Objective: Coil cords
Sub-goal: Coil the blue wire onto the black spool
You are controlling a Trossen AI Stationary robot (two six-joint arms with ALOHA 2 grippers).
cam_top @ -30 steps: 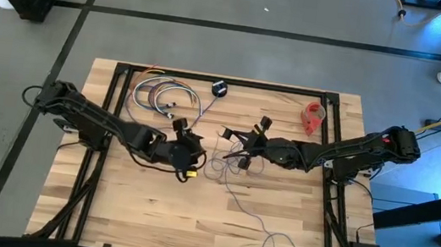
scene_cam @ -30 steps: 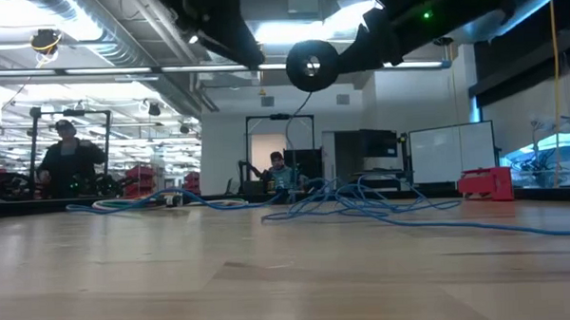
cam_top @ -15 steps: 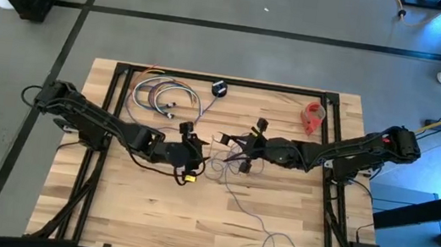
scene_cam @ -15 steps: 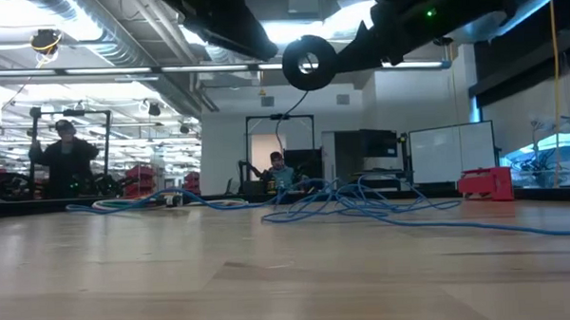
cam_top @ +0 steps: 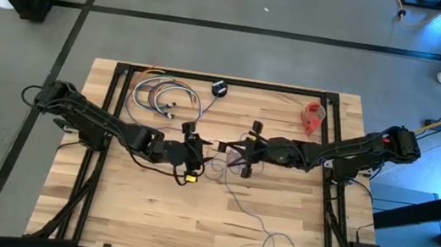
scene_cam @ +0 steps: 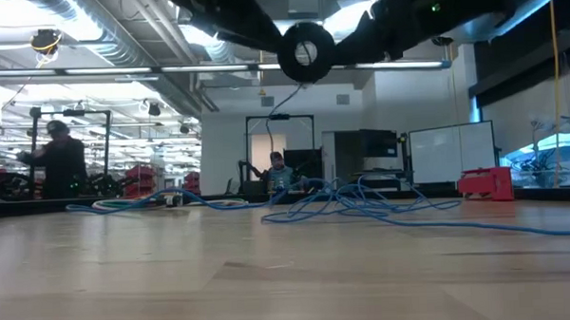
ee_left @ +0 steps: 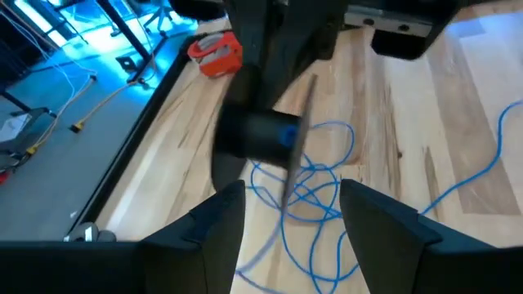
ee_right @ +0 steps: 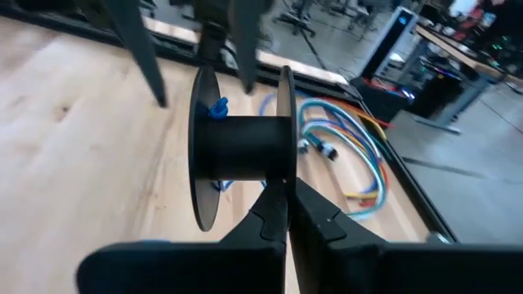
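Coiling has hardly begun, by the look of it — the spool (ee_right: 241, 151) shows a bare black core between its two flanges, with only a blue tag of cord at one side, and nearly all of the thin cord (cam_top: 236, 201) is loose on the desk (cam_top: 106, 211). It lies tangled in loops under the two grippers at the middle of the desk, then trails toward the near edge, where it ends in more loose loops close to the near right corner. So you have the whole winding ahead of you.

Starting from the left: your left arm reaches in from the left edge, forearm well above the boards, and the left gripper (cam_top: 194, 144) sits just left of the desk's centre. Its fingers (ee_left: 214, 233) are about half open and hold nothing — in its wrist view they frame the spool hanging just ahead, above the tangle.

At the centre, the spool is lifted off the desk; the low view shows it hanging well above the boards with a strand dropping from it.

Your right arm comes in from the right edge, stretched toward the centre. The right gripper (ee_right: 282, 214) has its jaws pressed together, pinching one flange of the spool by its rim.

Off to the far edge lie a bundle of coloured cables (cam_top: 160, 96), a small black object (cam_top: 220, 88) and a red object (cam_top: 314, 115), all well apart from the work.
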